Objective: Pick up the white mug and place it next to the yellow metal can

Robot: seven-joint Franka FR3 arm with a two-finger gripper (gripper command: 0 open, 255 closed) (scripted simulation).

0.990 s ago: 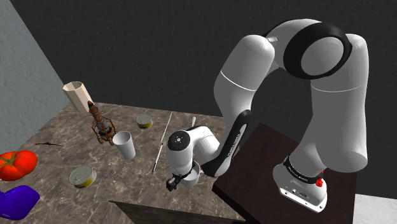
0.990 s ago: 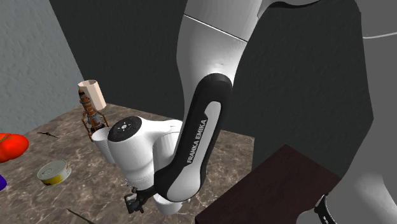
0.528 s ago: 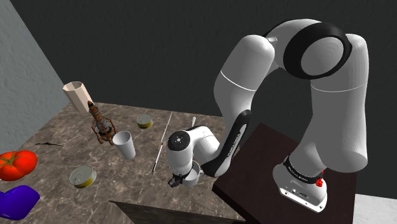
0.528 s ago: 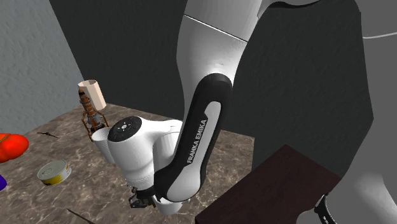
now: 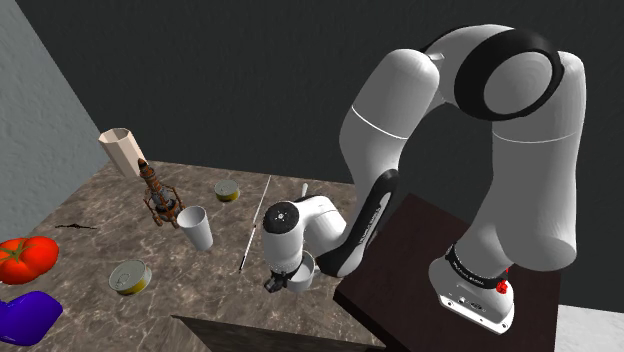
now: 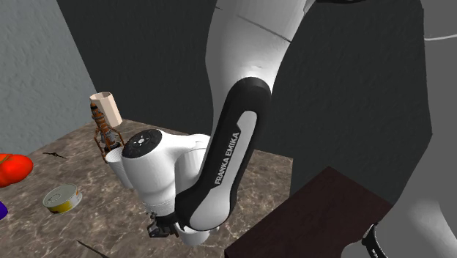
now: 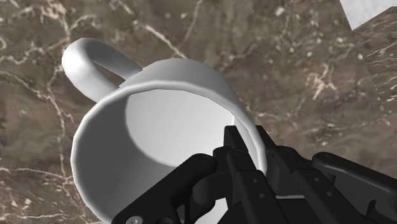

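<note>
White mug (image 7: 159, 121) is clamped at the rim: one black finger sits inside the cup, the other outside, with the wall pinched between them, so the gripper (image 7: 247, 137) has hold of it. The mug's handle (image 7: 95, 60) is on the side away from the fingers. Brown veined marble table (image 7: 286, 57) lies behind the mug; can't tell whether the base is on the surface or off it. In the shoulder view the gripper (image 5: 273, 285) is low over the table's near part, just beside the dark stand (image 5: 430, 260) and to that view's right of a thin pale rod (image 5: 255, 222). In the second exterior view the black hand hangs under the white wrist, close to the marble. Two yellowish cans are on the table, and I can't tell which is the target: far can (image 5: 227, 190) towards the back, beside the rod's far end, and near can (image 5: 130, 277), a low tin with a grey top, towards that view's lower left. Both are well apart from the gripper and its mug. A plain white cup (image 5: 196, 228) stands between the two cans, with a brown figure (image 5: 160, 197) just behind it and a tilted beige tube (image 5: 122, 150) above that. A red tomato (image 5: 25, 258) and a blue object (image 5: 25, 315) are at the left edge.
</note>
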